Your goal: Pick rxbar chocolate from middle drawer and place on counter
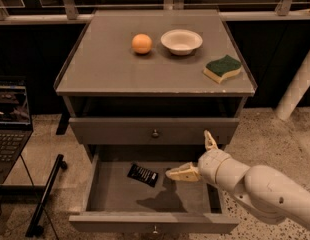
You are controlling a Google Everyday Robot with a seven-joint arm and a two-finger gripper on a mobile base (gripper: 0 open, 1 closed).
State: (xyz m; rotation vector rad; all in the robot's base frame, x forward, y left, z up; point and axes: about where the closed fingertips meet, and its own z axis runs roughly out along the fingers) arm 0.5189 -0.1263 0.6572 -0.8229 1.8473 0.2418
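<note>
Orange (142, 43) beside white bowl (181, 41), green-and-yellow sponge (223, 68) near the counter (110, 69)'s right edge, open laptop (10, 129) at left, white post (297, 86) at right, jaws spread wide below the sponge

Claw (190, 155): above the right side of the open middle drawer (120, 196); its arm (265, 189) runs off the right and lower edges.
Middle drawer: right rear corner hidden behind the claw; front panel wholly in view.
Rxbar chocolate (143, 175): white print too small to read.
Laptop (10, 129): cut by the left edge.

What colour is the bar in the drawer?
The rxbar chocolate is black with white print, camera view; pincer to its right.
</note>
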